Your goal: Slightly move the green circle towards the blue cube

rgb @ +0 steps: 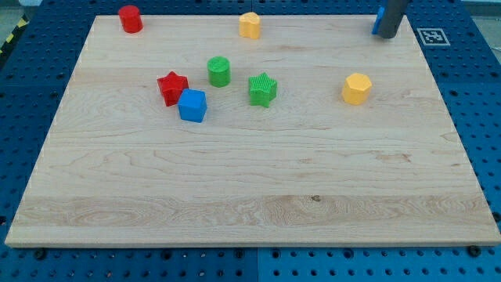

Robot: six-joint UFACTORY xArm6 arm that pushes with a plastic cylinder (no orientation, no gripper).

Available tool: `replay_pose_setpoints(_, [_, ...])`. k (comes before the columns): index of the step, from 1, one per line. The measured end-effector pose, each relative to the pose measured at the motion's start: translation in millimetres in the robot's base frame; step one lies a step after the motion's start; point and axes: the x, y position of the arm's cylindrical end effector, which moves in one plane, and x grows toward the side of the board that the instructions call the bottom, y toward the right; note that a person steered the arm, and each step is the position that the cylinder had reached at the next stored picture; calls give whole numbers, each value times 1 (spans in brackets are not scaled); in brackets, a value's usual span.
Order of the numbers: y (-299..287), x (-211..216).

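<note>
The green circle (219, 71) stands left of the board's centre, in the upper half. The blue cube (192, 105) sits just below and to its left, a small gap apart. The cube touches the red star (172, 88) on its upper left. My tip (387, 34) is at the board's top right edge, far to the right of the green circle and touching none of these blocks. A blue block (377, 22) shows partly from behind the rod's left side.
A green star (263, 89) sits just right of the green circle. A yellow hexagon (356, 88) lies further right. A red cylinder (130, 18) and a yellow block (250, 25) stand near the wooden board's top edge (196, 16).
</note>
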Motion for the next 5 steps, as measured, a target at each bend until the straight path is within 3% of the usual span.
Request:
replay_pose_setpoints(2, [-50, 66])
replay_pose_setpoints(5, [-79, 66])
